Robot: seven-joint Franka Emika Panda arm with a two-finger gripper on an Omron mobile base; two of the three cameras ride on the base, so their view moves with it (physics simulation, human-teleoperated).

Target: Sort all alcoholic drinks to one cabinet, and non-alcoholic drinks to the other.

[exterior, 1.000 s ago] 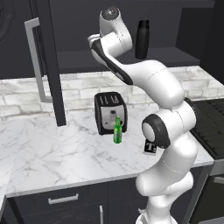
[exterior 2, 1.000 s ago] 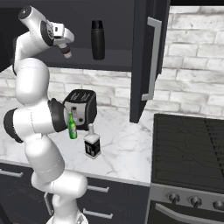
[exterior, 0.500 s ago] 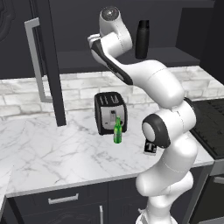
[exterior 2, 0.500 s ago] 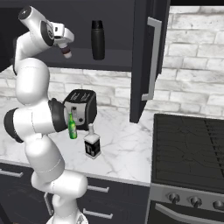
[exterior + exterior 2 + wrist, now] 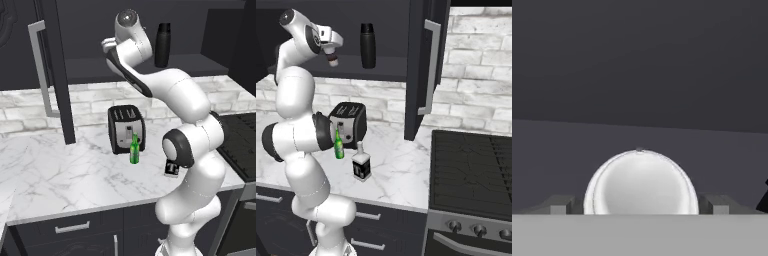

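Dark wall cabinet shelf [image 5: 316, 74] is carrying a small white paper coffee cup [image 5: 640, 182] toward its left edge, sitting between the gripper's [image 5: 332, 56] widely parted fingers [image 5: 559, 206], ungripped; a tall plain black cylindrical flask [image 5: 367, 45] is standing to its right. Backing straight out is probably avoiding tipping the cup.

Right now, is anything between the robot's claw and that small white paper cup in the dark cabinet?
Nothing visible. The small white paper coffee cup sits directly between the gripper's open fingers; the tall black cylindrical flask stands off to one side.
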